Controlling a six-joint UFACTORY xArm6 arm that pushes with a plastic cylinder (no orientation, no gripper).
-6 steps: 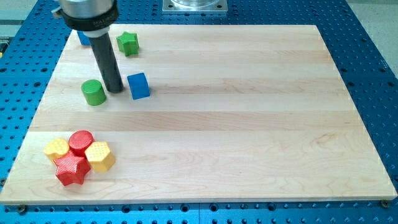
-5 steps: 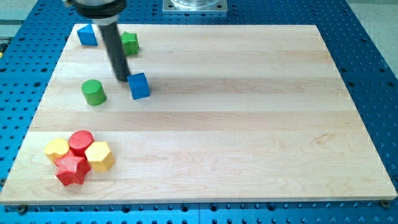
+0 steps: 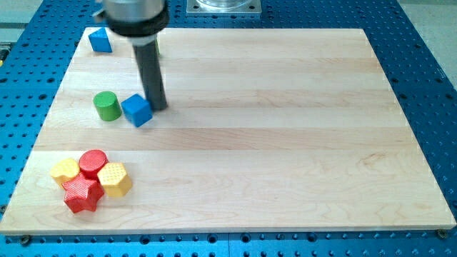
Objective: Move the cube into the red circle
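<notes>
Blue cube [image 3: 136, 110], matte: my tip [image 3: 158, 106] touching its right; green cylinder [image 3: 107, 106] just left; ribbed red cylinder [image 3: 93, 162] well below. No jaws fitted; no legible writing.

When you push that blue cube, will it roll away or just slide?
Probably slide: the blue cube sits flat-faced on the smooth wooden board. It may twist, since it already sits turned beside my tip. It looks small, so likely light.
</notes>
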